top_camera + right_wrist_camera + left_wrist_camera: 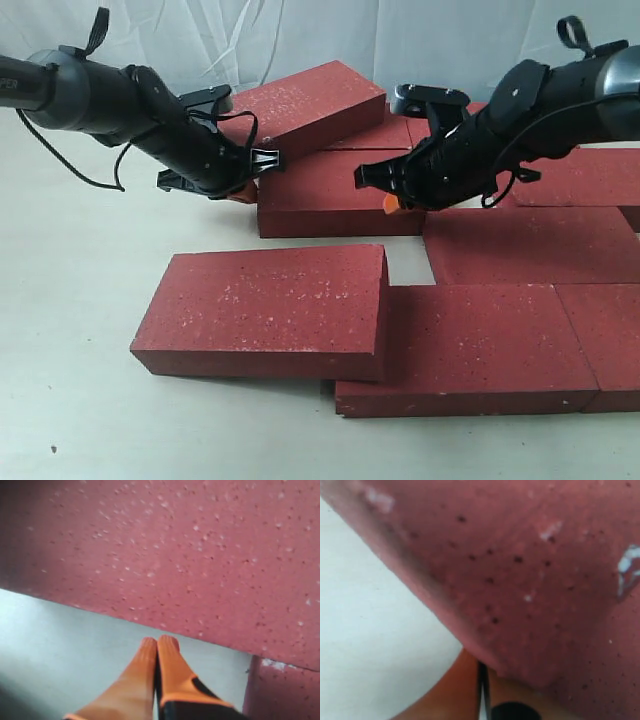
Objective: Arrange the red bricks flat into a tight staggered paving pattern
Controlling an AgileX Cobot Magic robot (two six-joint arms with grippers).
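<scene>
Several red bricks lie on the pale table (70, 260). The middle brick (335, 190) lies flat between both grippers. My left gripper (246, 190) is shut, its orange tips against that brick's left end; in the left wrist view the brick (530, 580) fills the frame above the shut gripper (482, 669). On the brick's right side, my right gripper (392, 204) is shut and empty. Seen from the right wrist, this gripper (159, 642) sits just short of the brick's side (190, 555), over bare table.
A front-left brick (265, 300) lies tilted, its right end resting on the front-centre brick (480, 350). A back brick (305, 100) leans on the middle one. Flat bricks (530, 245) fill the right side. Another brick's corner (282, 690) shows beside the right gripper.
</scene>
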